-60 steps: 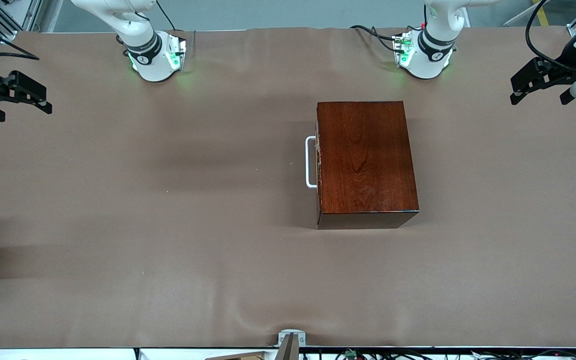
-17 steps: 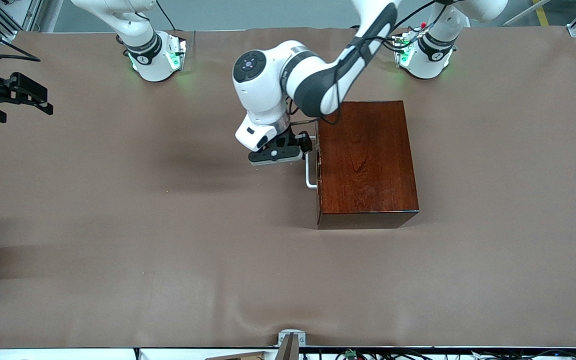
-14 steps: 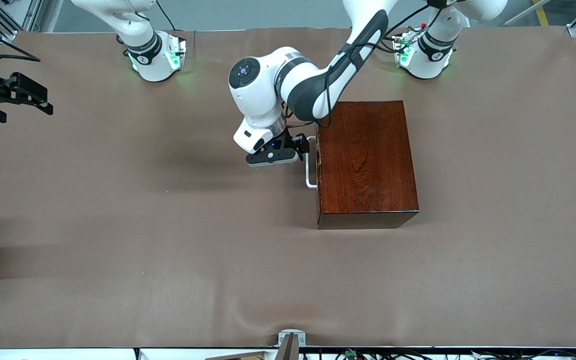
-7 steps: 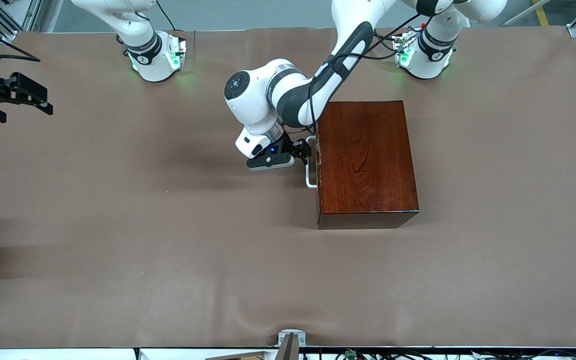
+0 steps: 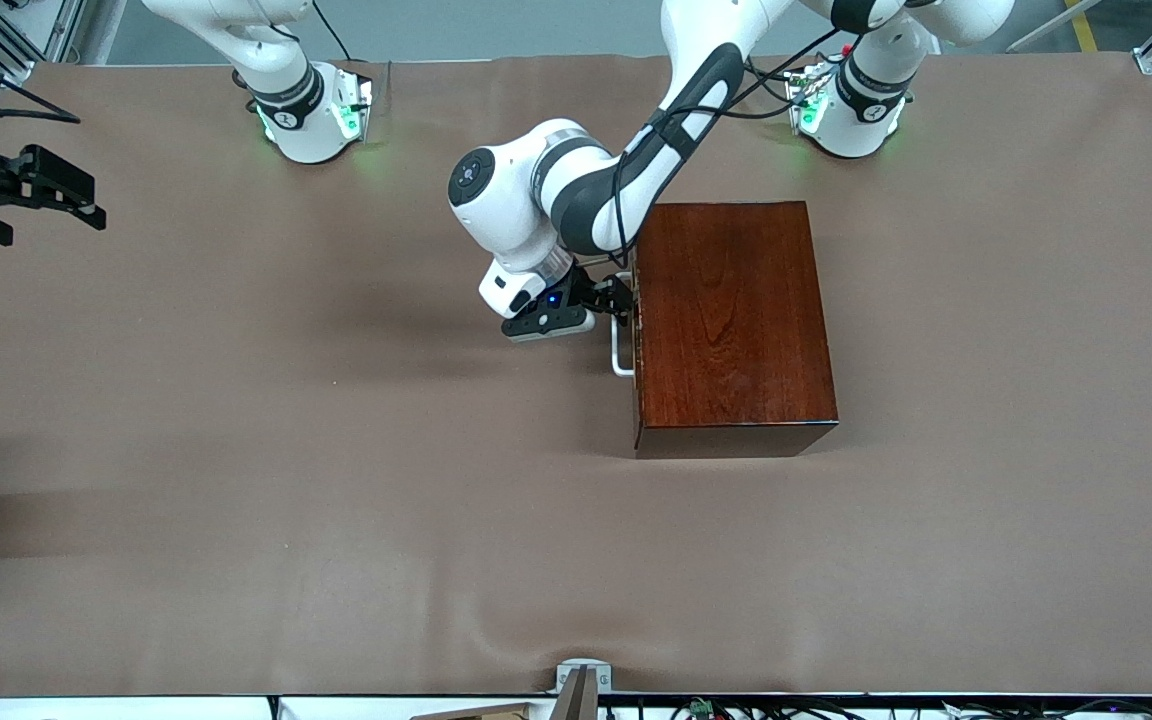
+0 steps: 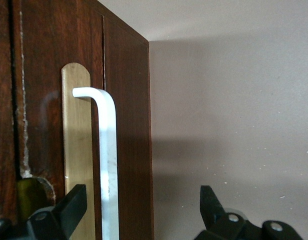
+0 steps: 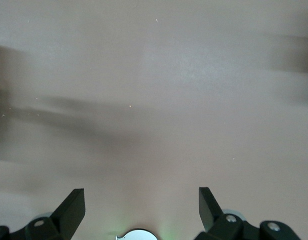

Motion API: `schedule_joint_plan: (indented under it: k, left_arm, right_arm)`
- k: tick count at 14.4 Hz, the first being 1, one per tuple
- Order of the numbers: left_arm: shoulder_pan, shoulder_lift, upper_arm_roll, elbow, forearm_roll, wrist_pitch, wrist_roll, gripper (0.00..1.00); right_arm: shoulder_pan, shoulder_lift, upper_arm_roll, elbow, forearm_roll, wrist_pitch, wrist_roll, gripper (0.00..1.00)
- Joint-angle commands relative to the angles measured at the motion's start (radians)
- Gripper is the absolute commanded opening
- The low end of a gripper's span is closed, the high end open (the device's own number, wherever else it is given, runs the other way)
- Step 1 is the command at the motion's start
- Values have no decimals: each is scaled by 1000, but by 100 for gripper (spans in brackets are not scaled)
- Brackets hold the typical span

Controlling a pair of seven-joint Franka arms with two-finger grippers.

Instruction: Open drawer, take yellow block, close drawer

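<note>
Left gripper (image 5: 614,303): fingers spread, straddling white handle (image 6: 107,165) of drawer (image 5: 635,330).
Drawer: shut, in wooden box (image 5: 731,320), right at gripper tips.
Right gripper (image 5: 46,190): spread, waits at right arm's table end.

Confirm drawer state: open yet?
Shut. The drawer front sits flush with the wooden box; the left gripper, jaws open, straddles the white handle.
</note>
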Motion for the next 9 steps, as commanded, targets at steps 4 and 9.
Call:
schedule_joint_plan:
  k: [4,9]
  left_arm:
    - [-11,37,5,28,22,26,-26,100]
    - [-11,50,2,30,16,102,-98,100]
  right_arm:
    - [-9,2,8,9,-8,-9,-7,100]
    - [-12,2,8,8,-8,-9,-7,100]
